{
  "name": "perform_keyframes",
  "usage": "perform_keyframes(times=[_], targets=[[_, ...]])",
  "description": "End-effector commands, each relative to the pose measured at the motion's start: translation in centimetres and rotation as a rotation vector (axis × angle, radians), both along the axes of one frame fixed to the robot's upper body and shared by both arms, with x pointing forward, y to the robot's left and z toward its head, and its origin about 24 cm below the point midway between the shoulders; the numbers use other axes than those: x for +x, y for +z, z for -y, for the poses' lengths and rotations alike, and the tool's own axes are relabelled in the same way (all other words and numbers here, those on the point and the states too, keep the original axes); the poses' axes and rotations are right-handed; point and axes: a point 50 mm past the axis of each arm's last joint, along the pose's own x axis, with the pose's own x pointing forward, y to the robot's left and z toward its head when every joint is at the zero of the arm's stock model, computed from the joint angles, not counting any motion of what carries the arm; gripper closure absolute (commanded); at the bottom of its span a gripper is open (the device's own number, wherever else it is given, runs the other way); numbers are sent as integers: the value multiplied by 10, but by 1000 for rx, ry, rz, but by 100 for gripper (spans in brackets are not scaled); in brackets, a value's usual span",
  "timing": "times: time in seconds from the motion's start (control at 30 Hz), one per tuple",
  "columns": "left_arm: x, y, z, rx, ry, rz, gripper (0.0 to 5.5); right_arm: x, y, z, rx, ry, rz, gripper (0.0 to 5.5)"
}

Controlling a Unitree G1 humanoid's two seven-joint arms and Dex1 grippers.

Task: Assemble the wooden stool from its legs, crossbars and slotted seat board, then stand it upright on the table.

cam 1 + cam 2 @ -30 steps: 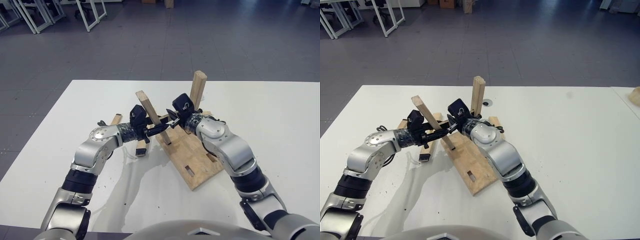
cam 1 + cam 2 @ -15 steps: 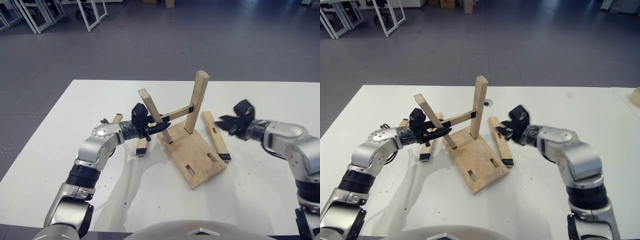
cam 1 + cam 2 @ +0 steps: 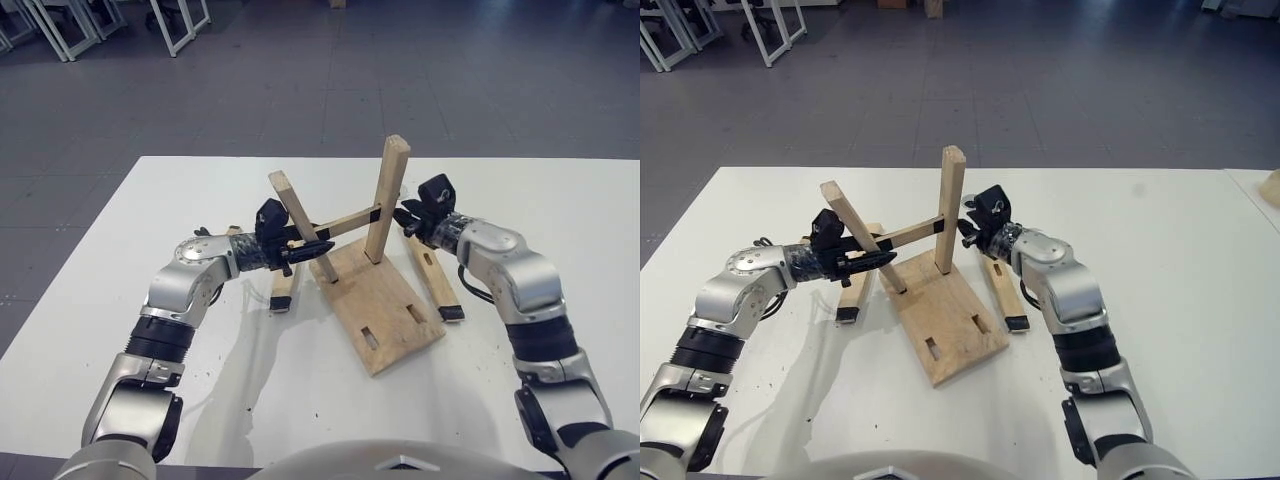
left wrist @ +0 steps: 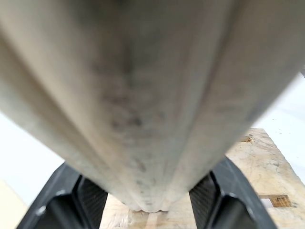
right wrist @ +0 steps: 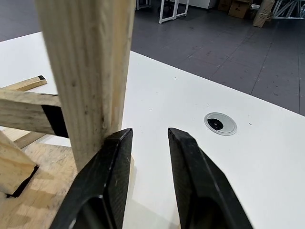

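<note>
The slotted seat board (image 3: pixel 385 310) lies flat on the white table (image 3: pixel 120 260). A tilted leg (image 3: pixel 293 222) and an upright leg (image 3: pixel 387 195) stand on it, joined by a crossbar (image 3: pixel 345 222). My left gripper (image 3: pixel 303 248) is shut on the tilted leg low down; in the left wrist view that leg (image 4: pixel 138 95) sits between the fingers (image 4: pixel 90 200). My right gripper (image 5: pixel 148 136) is open just right of the upright leg (image 5: pixel 86 71), one finger (image 5: pixel 112 167) next to the wood and nothing between the fingers.
A loose leg (image 3: pixel 433 280) lies on the table right of the board, under my right forearm. Another loose wooden piece (image 3: pixel 283 290) lies left of the board. A round cable hole (image 5: pixel 220 124) is in the table behind the stool parts.
My right arm left the crossbar, swung out to the right, then came back to the upright leg with its fingers open. The left gripper has kept its hold on the tilted leg.
</note>
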Motion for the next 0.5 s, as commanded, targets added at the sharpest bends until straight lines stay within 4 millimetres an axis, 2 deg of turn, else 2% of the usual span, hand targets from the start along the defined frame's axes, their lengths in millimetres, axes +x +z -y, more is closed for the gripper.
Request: perform_keyframes(times=[0.03,0.1,0.17,0.23,0.27,0.33,0.4,0.47,0.5], targets=[[-12,-38,33,99,-173,-145,345,-39,14,-68,148,449,-22,411],[-12,-32,29,60,-240,-142,345,-33,7,-40,60,369,-24,411],[-10,-27,22,30,-290,-133,345,-35,4,-1,-29,340,-50,411],[-2,-26,18,44,-305,-114,345,-49,7,33,-110,414,-119,411],[1,-25,17,47,-308,-108,345,-57,9,43,-139,466,-158,411],[6,-22,20,39,-333,-88,345,-72,11,58,-195,575,-240,411],[10,-21,25,63,-361,-77,345,-91,5,68,-253,687,-344,411],[12,-21,29,77,-379,-73,345,-103,-2,71,-283,760,-404,411],[13,-20,31,74,-385,-73,345,-105,-7,66,-274,776,-402,411]])
